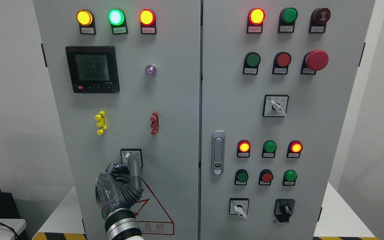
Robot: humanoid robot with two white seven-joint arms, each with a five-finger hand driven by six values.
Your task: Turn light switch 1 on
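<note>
step: left hand (120, 186), forefinger out, others curled, touches light switch 1 (131, 157) low left | next: turn knob

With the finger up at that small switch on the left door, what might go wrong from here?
1. The left hand has one extended finger on the selector switch; it may slip off the small knob without turning it.
2. The finger hides most of the knob, so its position cannot be checked from the head view.
</note>
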